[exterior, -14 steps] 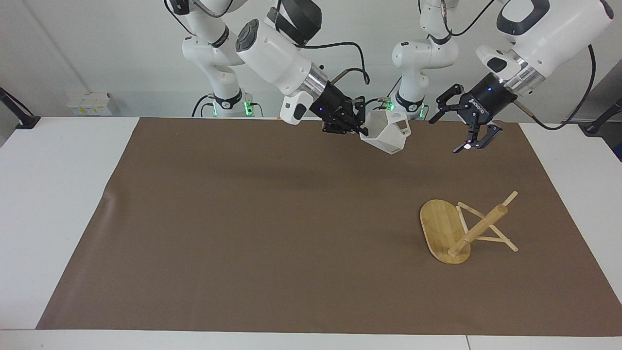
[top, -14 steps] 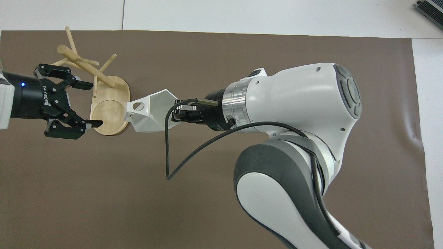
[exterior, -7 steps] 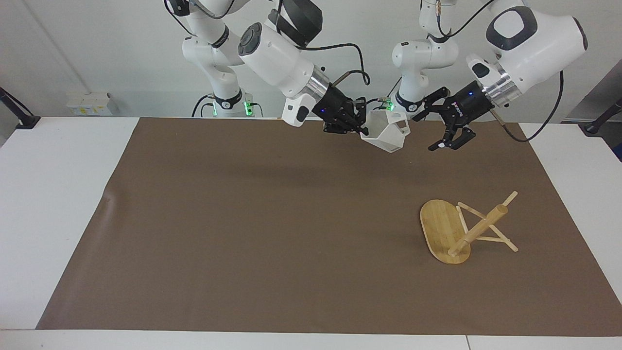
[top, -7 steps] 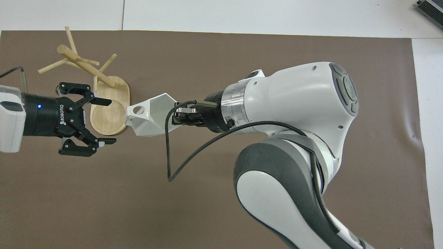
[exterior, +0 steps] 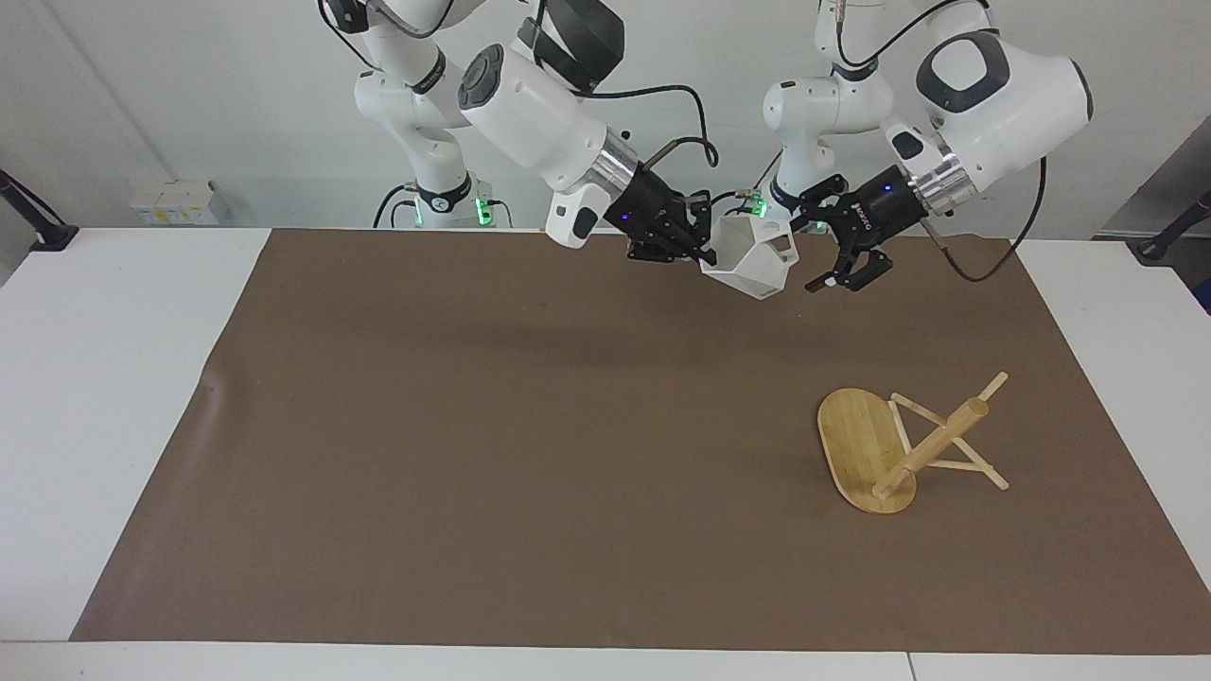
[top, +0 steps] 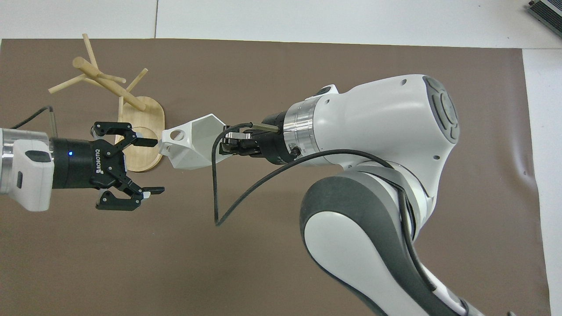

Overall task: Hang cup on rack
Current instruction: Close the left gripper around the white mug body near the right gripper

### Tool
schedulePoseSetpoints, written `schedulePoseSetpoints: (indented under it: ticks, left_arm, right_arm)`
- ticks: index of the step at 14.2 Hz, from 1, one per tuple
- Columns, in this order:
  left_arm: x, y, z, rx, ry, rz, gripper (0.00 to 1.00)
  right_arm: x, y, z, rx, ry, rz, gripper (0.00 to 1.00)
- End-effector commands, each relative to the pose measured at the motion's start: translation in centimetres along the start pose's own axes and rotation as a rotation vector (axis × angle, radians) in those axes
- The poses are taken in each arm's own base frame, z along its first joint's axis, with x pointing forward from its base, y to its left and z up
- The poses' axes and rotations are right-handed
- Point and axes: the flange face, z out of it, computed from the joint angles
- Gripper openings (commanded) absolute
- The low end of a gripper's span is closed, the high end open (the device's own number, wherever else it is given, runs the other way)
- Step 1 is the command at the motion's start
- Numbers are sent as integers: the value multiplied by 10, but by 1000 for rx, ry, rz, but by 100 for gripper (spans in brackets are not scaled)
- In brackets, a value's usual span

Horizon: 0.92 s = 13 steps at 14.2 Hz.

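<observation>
The white faceted cup (exterior: 752,265) hangs in the air over the mat, well in from its edges, tipped on its side. My right gripper (exterior: 705,253) is shut on its rim (top: 225,147). The cup's (top: 193,145) pierced handle points toward my left gripper (exterior: 812,253), which stands open just beside the handle and apart from it (top: 157,166). The bamboo rack (exterior: 932,446) stands upright on the mat toward the left arm's end, its oval base (exterior: 856,440) lying flat and its post (top: 109,85) standing up from the base.
A brown mat (exterior: 473,426) covers most of the white table (exterior: 114,378). A black cable (top: 215,197) loops down from my right wrist. Pegs of the upright rack stick out from its post.
My left gripper has swung from over the mat beside the rack toward the cup's handle, still open. The right gripper and the cup have barely moved.
</observation>
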Motion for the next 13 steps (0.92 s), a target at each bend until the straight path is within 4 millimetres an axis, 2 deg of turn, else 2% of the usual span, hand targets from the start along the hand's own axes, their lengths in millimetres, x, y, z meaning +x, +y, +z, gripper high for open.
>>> schedulePoseSetpoints:
  ticks: [1, 9, 13]
  left_arm:
    - [-3, 8, 8, 15, 37, 23, 100]
    - [1, 1, 20, 19, 117, 39, 100]
    - [3, -2, 19, 30, 120, 42, 100]
  right_arm:
    - [7, -3, -4, 17, 13, 12, 0]
    - [8, -2, -3, 18, 15, 15, 0]
    - [8, -2, -3, 16, 15, 14, 0]
